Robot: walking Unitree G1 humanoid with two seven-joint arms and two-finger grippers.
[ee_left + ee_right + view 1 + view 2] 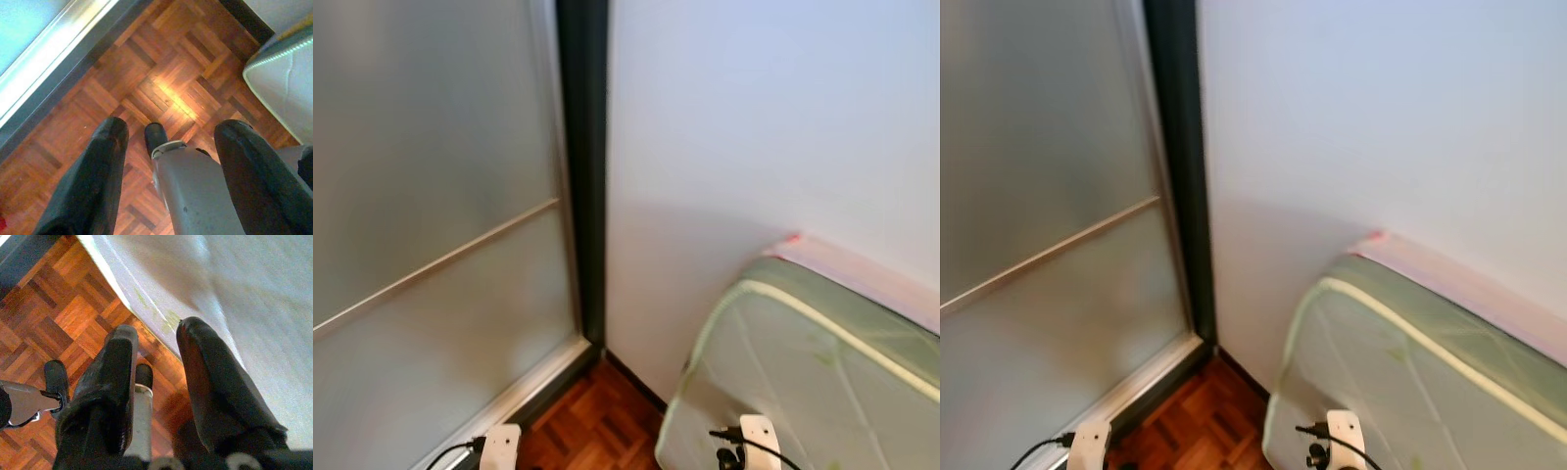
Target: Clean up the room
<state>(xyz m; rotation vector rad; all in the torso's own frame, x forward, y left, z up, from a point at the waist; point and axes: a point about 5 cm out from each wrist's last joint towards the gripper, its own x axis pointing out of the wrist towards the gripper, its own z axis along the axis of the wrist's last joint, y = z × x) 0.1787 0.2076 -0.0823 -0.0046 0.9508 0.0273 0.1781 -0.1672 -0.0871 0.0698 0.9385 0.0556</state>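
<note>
Nearest to me are my own two tools, both hanging low and pointed down at the parquet floor [161,93]: my left tool [168,147] has its two black fingers spread wide apart with nothing between them, and my right tool [156,357] also hangs with its fingers apart and empty, above the edge of the mattress [803,382]. I judge I am between jobs, looking for something to tidy; I face a room corner with one frosted sliding door [431,225], one dark door frame [585,166], one white wall [773,117] and the one pale green mattress leaning against it. No loose item to pick up is visible here, so the next move calls for turning away to find clutter elsewhere.
</note>
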